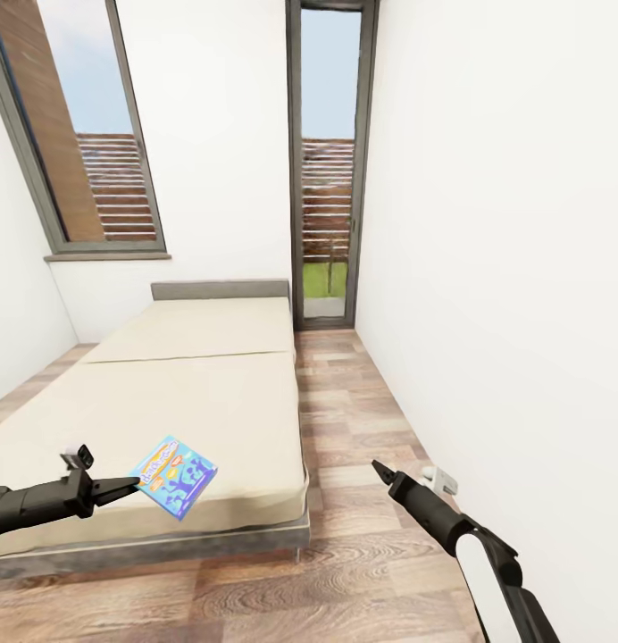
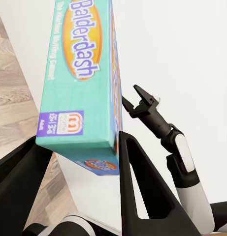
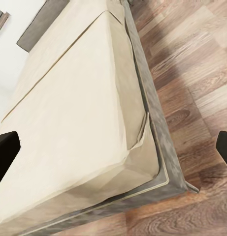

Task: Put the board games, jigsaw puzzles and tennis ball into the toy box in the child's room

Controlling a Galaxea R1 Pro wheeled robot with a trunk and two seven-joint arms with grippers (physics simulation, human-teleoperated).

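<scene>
Both arms are matte black; the right arm [image 1: 488,554] carries a white panel, each pincer's fingers tapering.

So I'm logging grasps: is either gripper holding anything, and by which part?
The left gripper holds the blue board game by one short edge. The right gripper is open and holds nothing.

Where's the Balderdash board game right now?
In the head view, the Balderdash board game is low on the left, clamped in the left gripper above the near corner of the bed, tilted.
</scene>
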